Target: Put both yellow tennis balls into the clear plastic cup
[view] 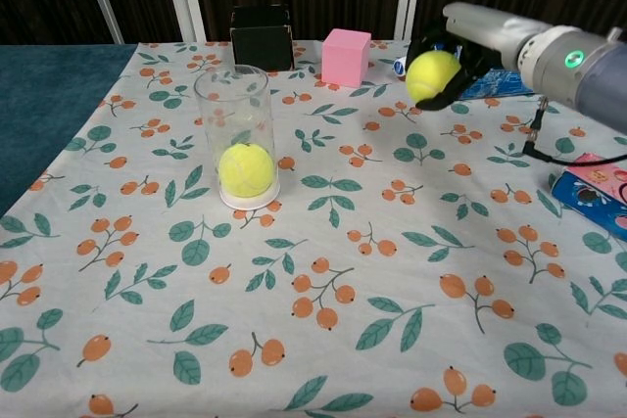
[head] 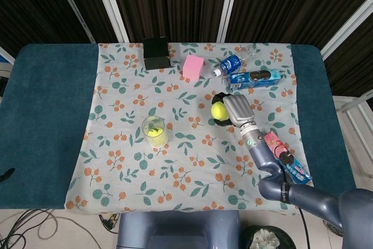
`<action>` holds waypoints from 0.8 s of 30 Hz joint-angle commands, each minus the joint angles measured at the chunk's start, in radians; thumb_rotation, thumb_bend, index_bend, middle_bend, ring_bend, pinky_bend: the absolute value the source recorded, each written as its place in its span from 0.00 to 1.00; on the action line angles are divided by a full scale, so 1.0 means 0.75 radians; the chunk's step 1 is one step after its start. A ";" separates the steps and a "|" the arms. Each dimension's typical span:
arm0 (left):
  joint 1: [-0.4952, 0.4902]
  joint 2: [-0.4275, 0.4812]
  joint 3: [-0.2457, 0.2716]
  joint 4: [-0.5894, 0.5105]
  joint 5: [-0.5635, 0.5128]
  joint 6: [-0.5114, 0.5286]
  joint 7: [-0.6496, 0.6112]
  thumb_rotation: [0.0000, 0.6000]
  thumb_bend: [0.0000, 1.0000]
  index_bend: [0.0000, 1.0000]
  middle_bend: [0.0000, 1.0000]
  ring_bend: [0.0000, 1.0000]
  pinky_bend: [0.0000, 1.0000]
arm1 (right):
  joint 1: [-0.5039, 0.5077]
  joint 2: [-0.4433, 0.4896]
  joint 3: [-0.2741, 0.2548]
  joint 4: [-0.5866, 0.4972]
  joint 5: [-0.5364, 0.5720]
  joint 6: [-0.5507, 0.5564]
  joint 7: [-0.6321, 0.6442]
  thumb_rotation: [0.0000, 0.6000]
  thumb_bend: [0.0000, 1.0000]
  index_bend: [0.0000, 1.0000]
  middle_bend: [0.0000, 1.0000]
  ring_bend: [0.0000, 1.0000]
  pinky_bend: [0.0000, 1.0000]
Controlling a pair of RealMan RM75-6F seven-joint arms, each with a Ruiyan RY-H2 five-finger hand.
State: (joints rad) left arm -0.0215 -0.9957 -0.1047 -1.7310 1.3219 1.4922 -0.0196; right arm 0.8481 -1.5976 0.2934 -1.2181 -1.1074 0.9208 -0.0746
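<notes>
A clear plastic cup (view: 241, 115) (head: 154, 129) stands upright on the floral cloth, left of centre, with one yellow tennis ball (view: 246, 168) (head: 154, 132) resting at its bottom. My right hand (view: 460, 46) (head: 232, 111) grips the second yellow tennis ball (view: 432, 76) (head: 218, 109) and holds it in the air above the cloth, well to the right of the cup. The fingers wrap around the ball's far side. Only a fingertip of my left hand shows, at the left edge of the head view.
Along the back stand a black box (view: 261, 38), a pink cube (view: 346, 56), a lying water bottle (head: 233, 62) and a blue cookie pack (head: 254, 78). A second cookie pack (view: 597, 191) lies at the right under my forearm. A floral cloth (view: 323, 271) covers the table.
</notes>
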 commanded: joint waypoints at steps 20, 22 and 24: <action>0.004 0.011 -0.004 0.002 -0.009 -0.001 -0.028 1.00 0.03 0.09 0.00 0.00 0.04 | 0.308 0.169 0.251 -0.491 0.349 -0.072 -0.321 1.00 0.64 0.47 0.39 0.72 0.78; 0.004 0.013 -0.003 0.001 -0.008 -0.003 -0.030 1.00 0.03 0.09 0.00 0.00 0.04 | 0.324 0.150 0.252 -0.513 0.381 -0.060 -0.326 1.00 0.64 0.47 0.39 0.72 0.79; 0.005 0.015 -0.002 0.000 -0.006 -0.004 -0.032 1.00 0.03 0.09 0.00 0.00 0.04 | 0.336 0.122 0.245 -0.518 0.386 -0.032 -0.334 1.00 0.64 0.47 0.39 0.72 0.81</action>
State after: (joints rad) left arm -0.0181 -0.9847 -0.1065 -1.7311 1.3169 1.4897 -0.0437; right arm 1.0903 -1.4911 0.4791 -1.6012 -0.8225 0.8819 -0.3182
